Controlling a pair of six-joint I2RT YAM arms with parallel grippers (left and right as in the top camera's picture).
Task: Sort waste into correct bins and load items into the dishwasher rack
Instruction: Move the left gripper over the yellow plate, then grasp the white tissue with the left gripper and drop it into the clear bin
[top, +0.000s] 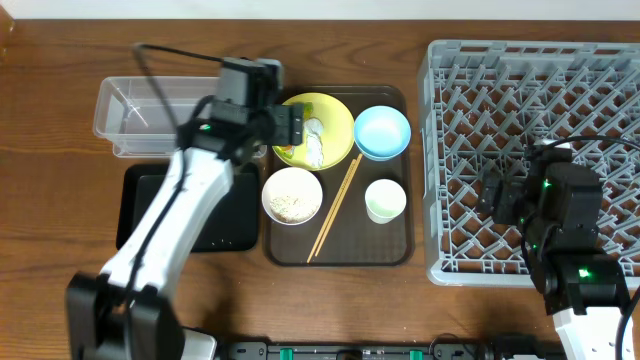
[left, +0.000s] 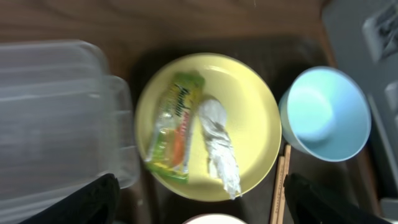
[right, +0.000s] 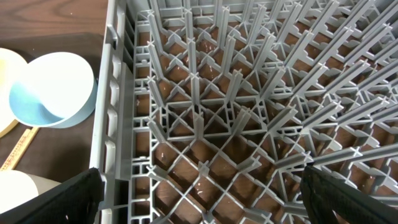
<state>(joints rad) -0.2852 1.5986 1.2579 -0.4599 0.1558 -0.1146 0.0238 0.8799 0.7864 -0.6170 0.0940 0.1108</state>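
Over the yellow plate, the left gripper hangs spread; right gripper spread over the rack.

Glossy printed snack wrapper, crumpled white paper (matt), grey plastic rack

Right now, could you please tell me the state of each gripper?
Left gripper: open, empty, above the yellow plate.
Right gripper: open, empty, above the dishwasher rack.
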